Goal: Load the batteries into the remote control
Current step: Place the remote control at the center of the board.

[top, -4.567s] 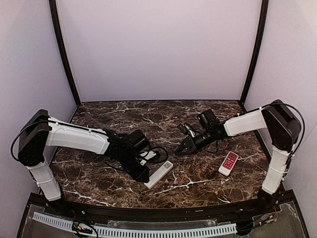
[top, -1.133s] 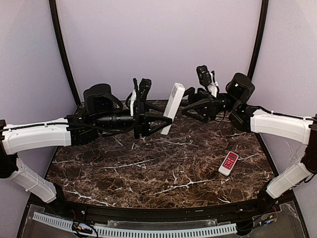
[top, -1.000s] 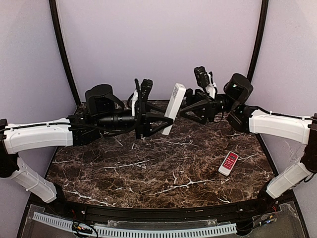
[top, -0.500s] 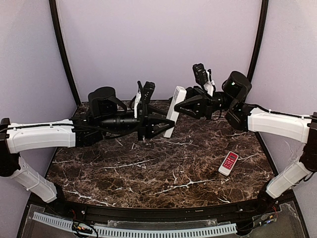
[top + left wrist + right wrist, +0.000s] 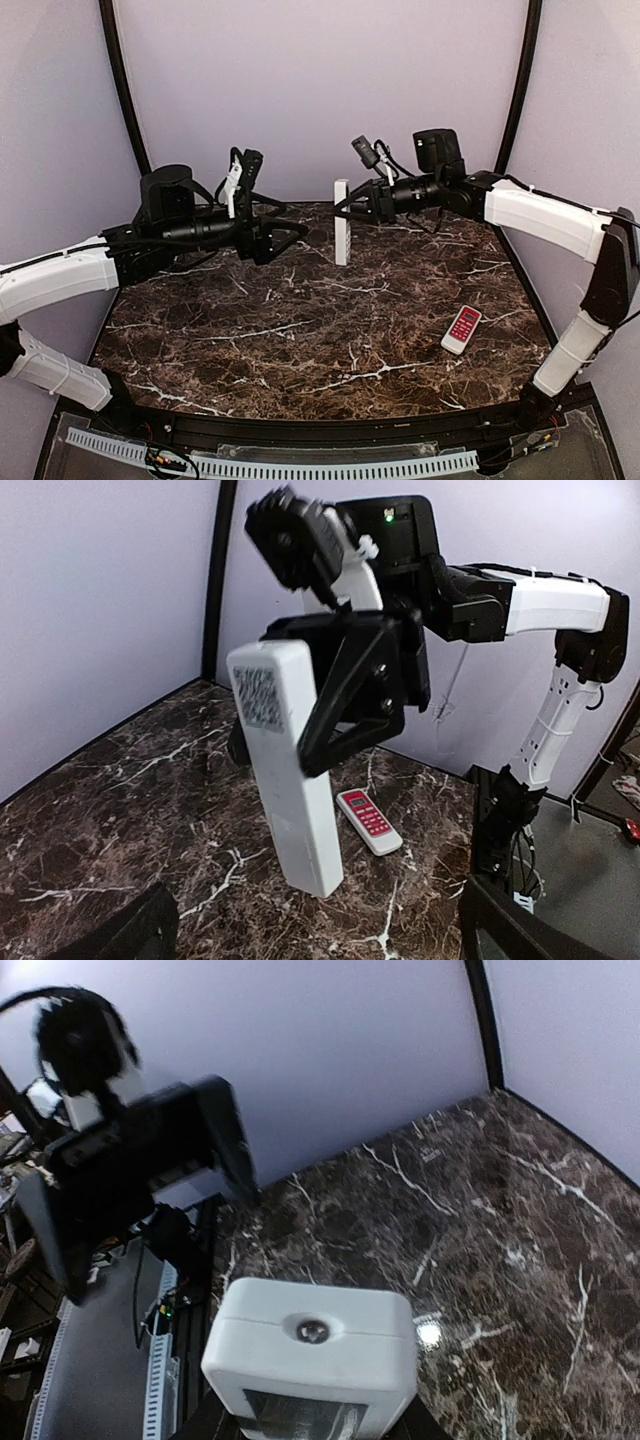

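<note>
Clasping remote control (image 5: 342, 225) upright, right hand (image 5: 346, 205) aloft, left hand (image 5: 286, 235) agape

The left pincer (image 5: 293, 238) has released the remote control (image 5: 342, 240) and withdrawn; the right pincer (image 5: 350, 207) alone holds it, apparently upright.

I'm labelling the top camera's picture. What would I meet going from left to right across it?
left gripper, jaws open → remote control, upright in the air → red-and-white remote, lying flat. The right gripper overlaps the remote control, so it is left out.
</note>
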Available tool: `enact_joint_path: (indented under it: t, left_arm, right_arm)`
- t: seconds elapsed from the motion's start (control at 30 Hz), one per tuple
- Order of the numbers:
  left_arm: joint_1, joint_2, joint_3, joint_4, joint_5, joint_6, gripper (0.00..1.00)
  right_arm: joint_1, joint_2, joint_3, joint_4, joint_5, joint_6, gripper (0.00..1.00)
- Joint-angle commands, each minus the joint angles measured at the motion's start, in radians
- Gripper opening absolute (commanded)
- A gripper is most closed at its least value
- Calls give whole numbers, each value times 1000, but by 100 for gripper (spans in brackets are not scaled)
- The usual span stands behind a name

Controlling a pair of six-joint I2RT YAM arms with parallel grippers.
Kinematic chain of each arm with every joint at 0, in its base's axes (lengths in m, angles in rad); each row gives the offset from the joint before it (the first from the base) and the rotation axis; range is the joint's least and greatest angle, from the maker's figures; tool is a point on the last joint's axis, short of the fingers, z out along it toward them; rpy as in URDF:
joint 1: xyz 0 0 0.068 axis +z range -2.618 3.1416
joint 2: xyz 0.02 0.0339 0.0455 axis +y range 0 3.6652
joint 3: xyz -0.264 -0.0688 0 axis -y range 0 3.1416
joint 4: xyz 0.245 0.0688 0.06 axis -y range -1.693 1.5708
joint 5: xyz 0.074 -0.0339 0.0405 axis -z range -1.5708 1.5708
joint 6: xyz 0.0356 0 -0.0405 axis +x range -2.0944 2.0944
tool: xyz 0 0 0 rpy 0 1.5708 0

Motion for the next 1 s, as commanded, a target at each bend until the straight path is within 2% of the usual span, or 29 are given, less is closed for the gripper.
enact_joint_path:
  t: [0.0, 0.17, 0.27, 0.53, 0.97]
  left_arm:
    - [46, -59, -47, -91, -111, -64, 98]
    - [92, -49, -63, -158, -201, -86, 99]
    - [122, -39, -71, -163, -189, -93, 99]
    - [146, -33, -74, -186, -184, -59, 99]
    - [153, 1, -67, -223, -201, -60, 99]
  right_arm:
    - [1, 173, 119, -493, 283, -158, 10]
    - [24, 318, 233, -646, 449, -189, 11]
    - [36, 420, 330, -739, 521, -200, 11]
    - [76, 580, 450, -844, 706, -207, 11]
    - [93, 739, 581, -905, 761, -212, 15]
